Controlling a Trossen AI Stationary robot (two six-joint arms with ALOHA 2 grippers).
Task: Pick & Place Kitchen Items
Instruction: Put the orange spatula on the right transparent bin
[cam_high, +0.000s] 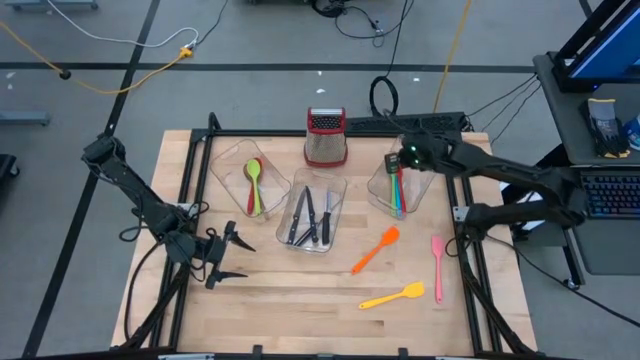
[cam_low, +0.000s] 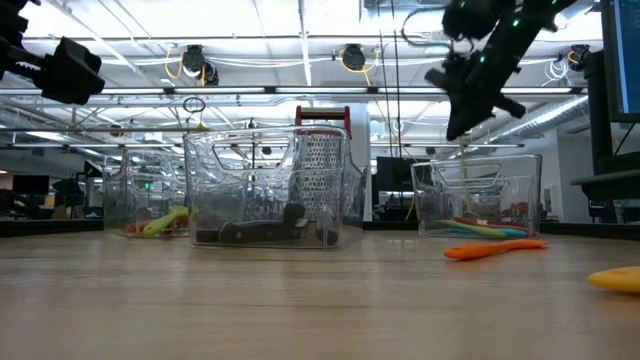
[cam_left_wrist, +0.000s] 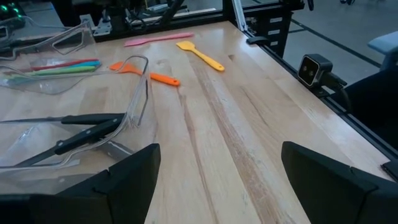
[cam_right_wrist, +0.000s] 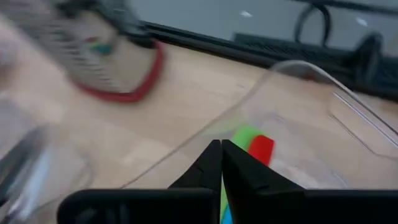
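Kitchen items are split between three clear tubs and the bare counter. On the high view, the left tub at about 10 o'clock from the counter's middle holds a red spoon and a green utensil. The middle tub, near the centre, holds black-handled knives. The right tub at about 2 o'clock holds a bundle of coloured utensils in red, green and blue. A steel box grater with a red top stands at 12 o'clock, just behind the middle tub.

Three utensils lie loose on the wood toward 4 o'clock: an orange spatula, a pink spatula to its right, and a yellow spatula nearest the front edge. They lie apart from one another.

Right tool hangs above the right tub; in the right wrist view its fingers are pressed together with nothing between them, over the red and green pieces in the tub. Left tool waits raised at about 8 o'clock, its fingers spread wide and holding nothing.
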